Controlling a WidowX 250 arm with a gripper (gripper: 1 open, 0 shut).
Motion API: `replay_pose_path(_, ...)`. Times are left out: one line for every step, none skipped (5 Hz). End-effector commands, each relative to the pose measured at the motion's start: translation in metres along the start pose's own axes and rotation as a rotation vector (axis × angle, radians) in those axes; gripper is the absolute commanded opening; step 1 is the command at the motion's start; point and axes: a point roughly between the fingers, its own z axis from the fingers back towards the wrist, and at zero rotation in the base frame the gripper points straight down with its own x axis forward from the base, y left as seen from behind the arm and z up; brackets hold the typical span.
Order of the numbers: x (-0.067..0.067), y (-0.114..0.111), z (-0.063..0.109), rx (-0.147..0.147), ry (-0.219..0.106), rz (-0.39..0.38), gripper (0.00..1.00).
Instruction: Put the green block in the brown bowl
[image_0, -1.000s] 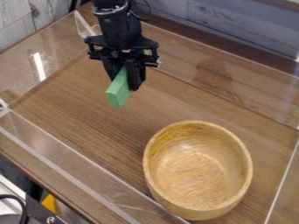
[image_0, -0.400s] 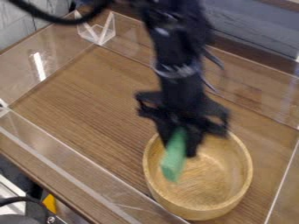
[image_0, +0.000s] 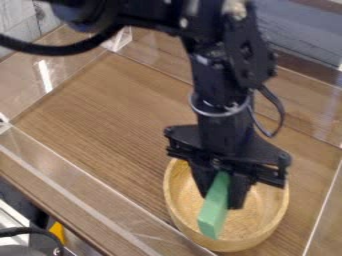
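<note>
One view only, and it's soft with motion blur, so you get no crisp edges on the gripper (image_0: 225, 186) or the arm (image_0: 221, 70). Half the brown bowl (image_0: 274, 215) is hidden behind the gripper body and the block; you can see its right rim, part of the left rim and a strip of the inner floor. The arm's upper links run out of frame at the top left. The top end of the green block (image_0: 217, 208) disappears between the fingers, so you can't see where exactly the pads meet it.

Jaws are partly closed and clamped on the green block, one dark finger on each side of its upper end. Gripper points straight down above the bowl.

Block hangs tilted, lower end toward the bottom left, inside the bowl's outline. You can't tell whether its lower tip touches the bowl floor or hangs just above it; blur and angle hide that.

Bowl sits on the wooden tabletop (image_0: 107, 110), near the front right corner, inside the clear acrylic walls (image_0: 80, 215).
</note>
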Motion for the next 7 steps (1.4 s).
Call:
replay_pose_path(0.010,-0.004,-0.001,0.001,-0.042,0.015,0.00)
replay_pose_path(0.020,0.004,-0.002,0.007,-0.042,0.005,0.00)
replay_pose_path(0.027,0.009,-0.001,0.006,-0.040,0.009,0.00)
replay_pose_path(0.034,0.010,-0.007,0.006,-0.036,-0.015,0.00)
replay_pose_path(0.039,0.009,-0.011,0.002,-0.029,-0.025,0.00)
replay_pose_path(0.041,0.015,-0.011,0.003,-0.033,0.037,0.00)
replay_pose_path(0.043,0.021,-0.011,0.003,-0.035,0.093,0.00)
